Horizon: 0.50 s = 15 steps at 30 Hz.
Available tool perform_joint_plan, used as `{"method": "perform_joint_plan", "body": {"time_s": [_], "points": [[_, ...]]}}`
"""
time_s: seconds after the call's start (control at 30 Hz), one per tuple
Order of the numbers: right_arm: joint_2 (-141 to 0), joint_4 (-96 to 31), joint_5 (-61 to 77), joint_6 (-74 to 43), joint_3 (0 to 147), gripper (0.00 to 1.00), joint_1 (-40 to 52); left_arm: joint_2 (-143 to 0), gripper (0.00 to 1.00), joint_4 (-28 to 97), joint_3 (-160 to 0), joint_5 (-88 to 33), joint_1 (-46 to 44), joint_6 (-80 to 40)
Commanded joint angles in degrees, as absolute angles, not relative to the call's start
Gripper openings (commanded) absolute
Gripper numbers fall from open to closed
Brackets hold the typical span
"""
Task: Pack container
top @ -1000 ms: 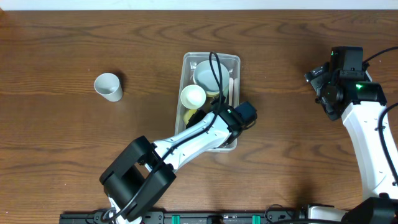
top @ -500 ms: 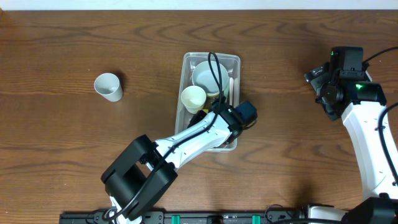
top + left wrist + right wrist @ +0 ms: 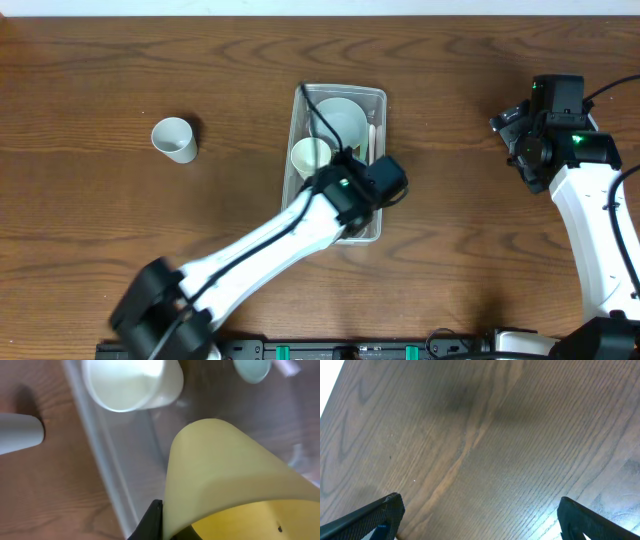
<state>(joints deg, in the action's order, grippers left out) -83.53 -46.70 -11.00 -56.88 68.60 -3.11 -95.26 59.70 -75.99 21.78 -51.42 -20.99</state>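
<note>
Where fingers point(image 3: 150, 521) pinch, a smooth yellow cup point(image 3: 225, 475) curves.

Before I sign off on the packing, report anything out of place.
One white cup sits alone on the table, well left of the container, while a pale yellow cup and a white bowl are inside it. Nothing looks spilled or broken.

The clear, rimmed rectangular container point(image 3: 383, 105) sits upright, centrally placed, partly filled.

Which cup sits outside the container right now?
The white cup, alone on the bare table well left of the container. The cream cup stands inside the container, and the yellow cup is over it.
</note>
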Motion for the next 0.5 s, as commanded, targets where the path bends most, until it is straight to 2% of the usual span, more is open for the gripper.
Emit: {"method": "perform_joint_plan", "body": {"time_s": [0.0,0.3,0.47], "points": [[-83.57,-46.76,-11.99,-57.82,68.62,0.99,-3.36,-91.02,0.06,60.23,-76.12,21.5,-51.18,-25.85],[-83.57,-46.76,-11.99,-57.82,68.62,0.99,-3.36,-88.79,0.06,63.42,-76.09,21.43,-51.18,-39.42],[-83.57,-46.76,-11.99,-57.82,68.62,0.99,-3.36,-88.79,0.06,64.29,-76.09,17.65,-50.61,-41.23]]}}
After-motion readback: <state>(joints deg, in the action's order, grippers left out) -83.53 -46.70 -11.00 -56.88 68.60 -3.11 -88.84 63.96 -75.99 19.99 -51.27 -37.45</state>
